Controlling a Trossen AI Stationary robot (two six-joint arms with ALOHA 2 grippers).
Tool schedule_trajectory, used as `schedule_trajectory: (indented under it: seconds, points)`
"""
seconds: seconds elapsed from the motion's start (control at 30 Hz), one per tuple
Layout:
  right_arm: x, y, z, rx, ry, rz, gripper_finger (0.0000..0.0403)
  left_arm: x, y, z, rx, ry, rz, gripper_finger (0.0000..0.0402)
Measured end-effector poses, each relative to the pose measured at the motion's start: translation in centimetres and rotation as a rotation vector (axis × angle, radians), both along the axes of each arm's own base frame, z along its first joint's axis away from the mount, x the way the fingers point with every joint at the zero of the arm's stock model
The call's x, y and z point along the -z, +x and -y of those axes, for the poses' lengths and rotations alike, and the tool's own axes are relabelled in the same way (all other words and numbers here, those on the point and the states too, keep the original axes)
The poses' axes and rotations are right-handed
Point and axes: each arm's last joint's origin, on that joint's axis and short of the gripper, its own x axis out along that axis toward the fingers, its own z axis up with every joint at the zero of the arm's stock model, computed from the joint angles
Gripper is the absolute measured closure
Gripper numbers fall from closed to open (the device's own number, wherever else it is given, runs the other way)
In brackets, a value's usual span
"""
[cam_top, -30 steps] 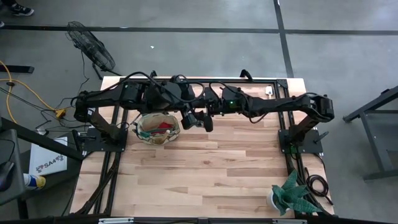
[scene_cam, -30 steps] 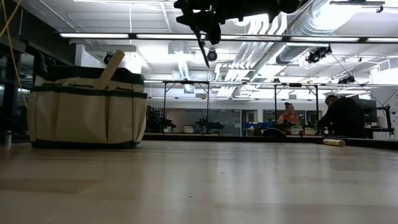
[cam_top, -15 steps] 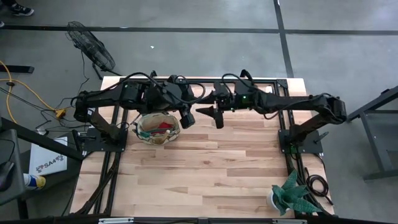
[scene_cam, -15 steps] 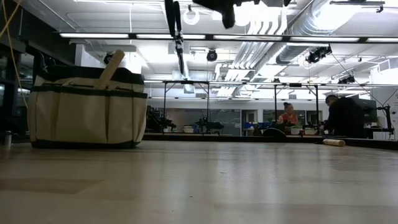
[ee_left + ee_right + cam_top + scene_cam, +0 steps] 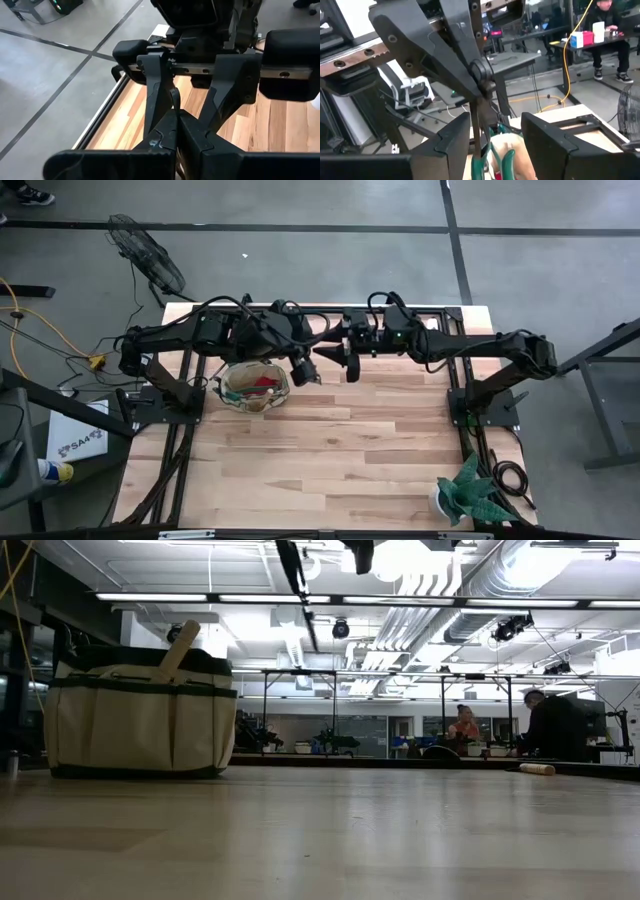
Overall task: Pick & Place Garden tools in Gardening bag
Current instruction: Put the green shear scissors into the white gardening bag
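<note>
The gardening bag (image 5: 254, 386) sits toward the table's (image 5: 330, 450) back left, tools inside — a wooden handle (image 5: 179, 648) sticks up from it and green-handled shears (image 5: 492, 152) lie within. Just right of the bag, the left gripper (image 5: 303, 372) hangs with fingers pressed together, holding a thin, dark, blade-like thing. Beyond it, further right, the right gripper (image 5: 336, 357) hovers with fingers parted, empty.

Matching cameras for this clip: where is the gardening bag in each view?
High: gardening bag left of centre.
Low: far left.
Left wrist: not in it.
Right wrist: probably the tan patch beside green handles.
Landmark: wooden table.
</note>
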Motion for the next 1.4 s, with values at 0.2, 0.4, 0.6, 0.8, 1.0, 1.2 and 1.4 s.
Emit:
schedule_trajectory:
  seconds: [0.2,0.4,0.6,0.8,1.0,1.2,1.4]
  points:
    - [-0.2,0.2,0.0,-0.001,-0.004,0.04,0.0234,-0.1,0.1,0.0,0.006,-0.002,0.01,0.0402]
    - [0.6,1.3,-0.1,-0.011,0.024,0.04,0.0234,-0.1,0.1,0.0,0.006,-0.003,0.01,0.0402]
    - [0.2,1.2,-0.1,-0.01,0.023,0.071,0.0234,-0.1,0.1,0.0,0.007,-0.006,0.011,0.0402]
    - [0.4,1.4,-0.1,-0.012,0.043,0.073,0.0244,-0.1,0.1,0.0,0.009,-0.006,0.011,0.0402]
    - [0.5,1.5,-0.1,-0.021,0.046,0.076,0.0313,-0.1,0.1,0.0,0.008,-0.006,0.012,0.0402]
    - [0.4,1.5,-0.1,-0.027,0.046,0.09,0.0392,-0.1,0.1,0.0,0.007,-0.006,0.014,0.0402]
    - [0.3,1.5,0.0,-0.04,0.086,0.093,0.0398,-0.1,0.1,0.0,0.008,-0.007,0.015,0.0402]
